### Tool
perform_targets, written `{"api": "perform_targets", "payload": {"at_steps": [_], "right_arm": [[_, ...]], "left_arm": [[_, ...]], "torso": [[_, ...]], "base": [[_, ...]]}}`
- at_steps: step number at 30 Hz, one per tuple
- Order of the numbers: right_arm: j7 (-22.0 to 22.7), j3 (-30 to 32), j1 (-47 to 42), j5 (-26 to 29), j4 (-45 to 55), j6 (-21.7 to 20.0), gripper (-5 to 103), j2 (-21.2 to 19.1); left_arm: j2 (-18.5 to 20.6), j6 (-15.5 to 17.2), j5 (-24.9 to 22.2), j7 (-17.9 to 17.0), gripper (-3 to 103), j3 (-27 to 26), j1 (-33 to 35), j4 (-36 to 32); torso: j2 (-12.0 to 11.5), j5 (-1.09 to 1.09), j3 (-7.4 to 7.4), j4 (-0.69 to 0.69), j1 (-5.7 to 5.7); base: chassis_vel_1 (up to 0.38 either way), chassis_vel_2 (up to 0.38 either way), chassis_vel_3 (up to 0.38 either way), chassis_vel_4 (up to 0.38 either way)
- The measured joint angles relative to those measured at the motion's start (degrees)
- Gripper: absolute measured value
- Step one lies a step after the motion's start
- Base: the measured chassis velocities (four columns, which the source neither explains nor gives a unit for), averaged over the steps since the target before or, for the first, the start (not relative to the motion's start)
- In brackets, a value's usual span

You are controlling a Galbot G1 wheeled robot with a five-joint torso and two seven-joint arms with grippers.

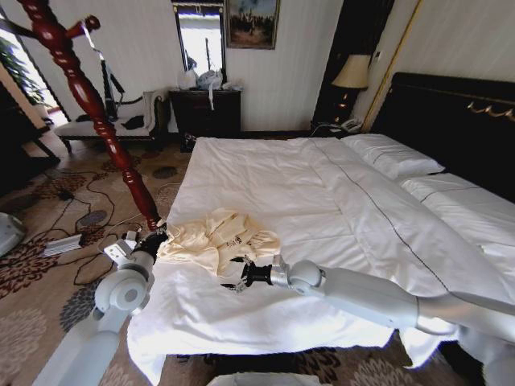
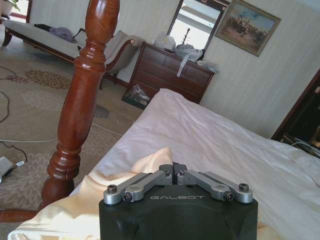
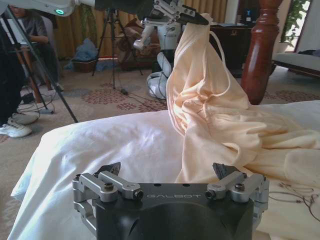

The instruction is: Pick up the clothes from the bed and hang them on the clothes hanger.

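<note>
Near the foot corner of the bed [image 1: 265,173], beside the red wooden post [image 1: 96,112], the left gripper [image 3: 192,17] pinches a fold of the cream clothes [image 1: 213,237] and holds it seemingly just above the sheet, while the right gripper [image 1: 236,273] moves with jaws spread at the garment's other edge.

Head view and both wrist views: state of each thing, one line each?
Clothes: crumpled on the bed's near corner, one end lifted off the sheet.
Left end effector: shut on the clothes, holding that end up.
Right end effector: open, low over the sheet beside the clothes.
Bed: made, white sheets lightly creased.
Wooden post: upright, at the bed's corner.
</note>
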Motion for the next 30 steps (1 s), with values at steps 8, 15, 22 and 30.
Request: {"api": "perform_targets", "payload": {"at_steps": [8, 15, 22, 30], "right_arm": [[1.5, -2.9, 1.4, -0.6, -0.5, -1.7, 100, 2.8], [13.3, -3.1, -1.2, 2.2, 1.8, -6.0, 100, 3.8], [18.4, -3.2, -2.2, 2.7, -0.9, -8.1, 89, 5.5], [21.0, -2.2, -4.2, 3.9, -1.1, -8.8, 57, 6.5]], "left_arm": [[0.5, 0.3, -0.8, 0.0, 0, -1.4, 0.0, -0.7], [0.0, 0.4, -0.9, -0.1, 0, -1.7, 0.7, -1.4], [0.0, 0.4, -1.0, -0.4, 0, -1.9, 1.2, -2.0], [0.4, 0.4, -1.5, -0.6, 0, -2.4, 1.2, -1.7]], "torso": [[0.0, 0.0, -0.01, -0.02, 0.0], [0.0, 0.01, -0.01, -0.02, -0.02], [0.0, 0.0, -0.01, -0.01, -0.01], [0.0, 0.01, -0.01, 0.0, -0.01]], "base": [[0.0, 0.0, 0.0, 0.0], [0.0, 0.0, 0.0, 0.0], [0.0, 0.0, 0.0, 0.0], [0.0, 0.0, 0.0, 0.0]]}}
